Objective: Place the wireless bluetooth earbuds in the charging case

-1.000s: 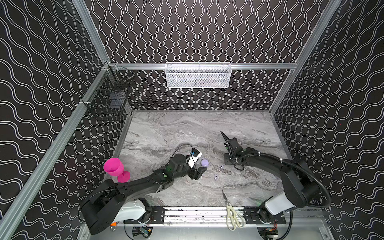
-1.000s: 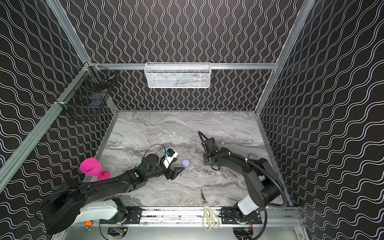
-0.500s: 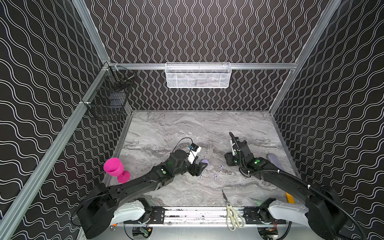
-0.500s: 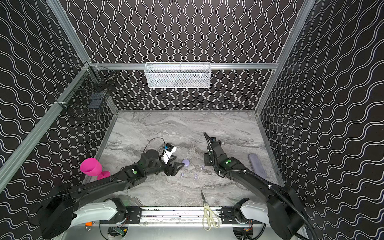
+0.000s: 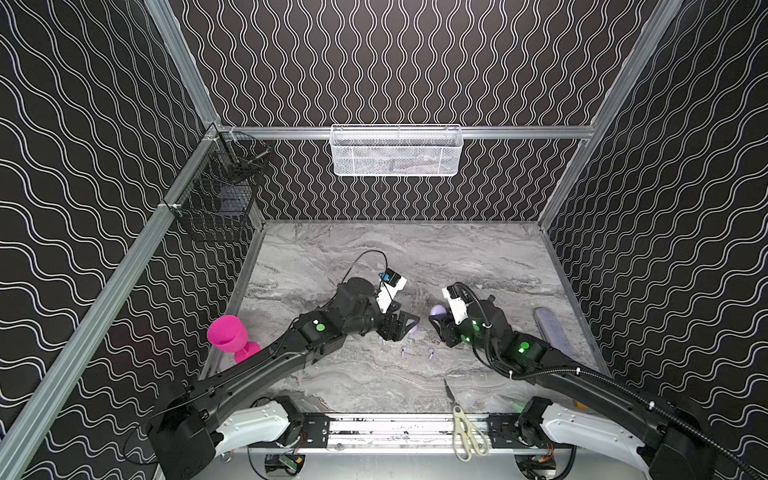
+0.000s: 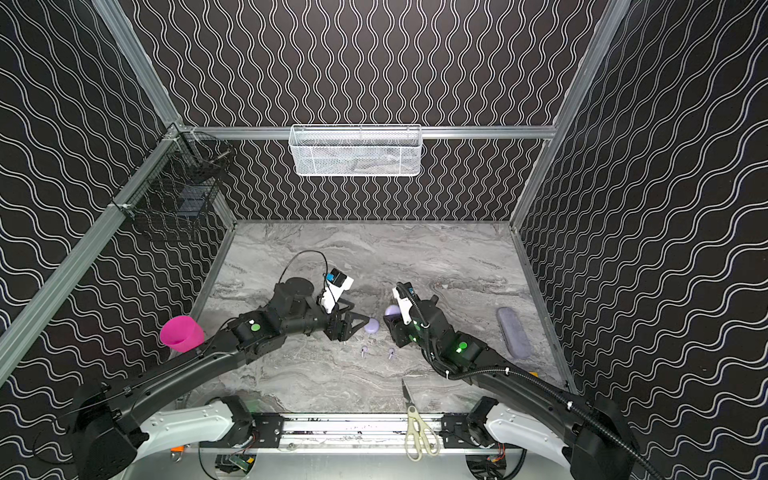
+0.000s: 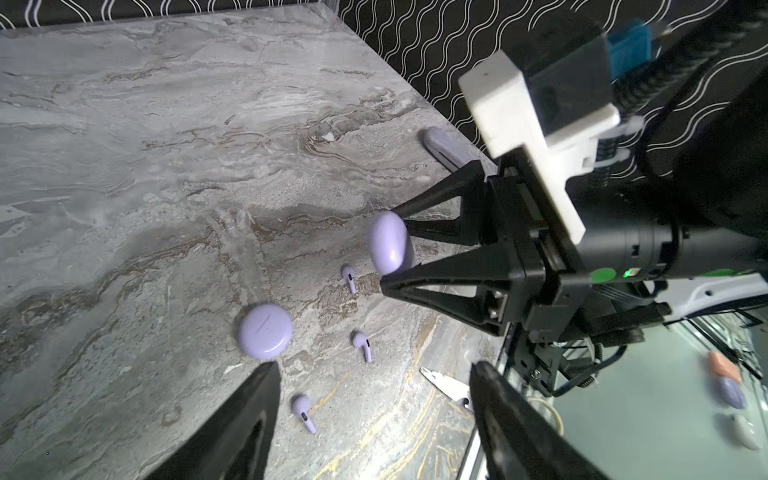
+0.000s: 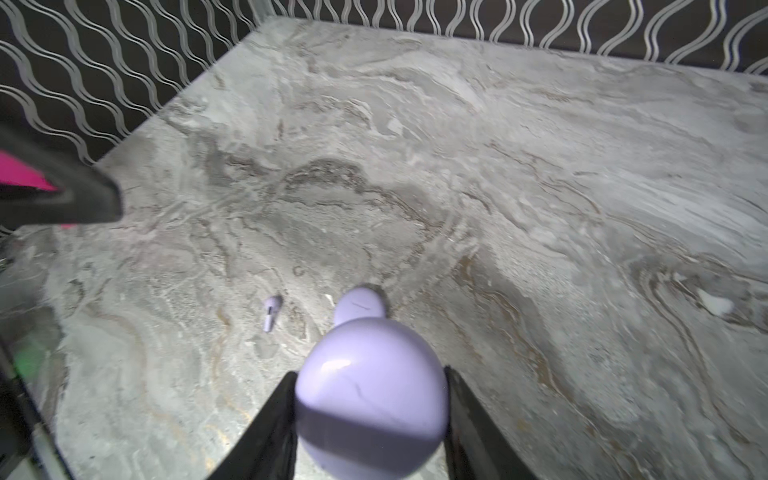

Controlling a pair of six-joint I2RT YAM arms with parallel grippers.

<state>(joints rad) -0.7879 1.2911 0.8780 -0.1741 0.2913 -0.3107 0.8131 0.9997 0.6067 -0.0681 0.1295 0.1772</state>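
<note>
Earbuds (image 7: 360,345), stemmed, on veined marble (image 7: 124,166); right hand (image 8: 369,376) tight on smooth domed case (image 7: 388,243), left hand (image 7: 374,368) spread.

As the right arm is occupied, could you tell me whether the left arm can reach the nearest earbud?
Probably yes: the left pincer is open close by that earbud, nothing lying between them.

No legible text, labels, numbers anywhere.

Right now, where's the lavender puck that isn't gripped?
In a top view the loose puck lies flat mid-table, between the left gripper and the right gripper's held puck, earbuds just in front.
</note>
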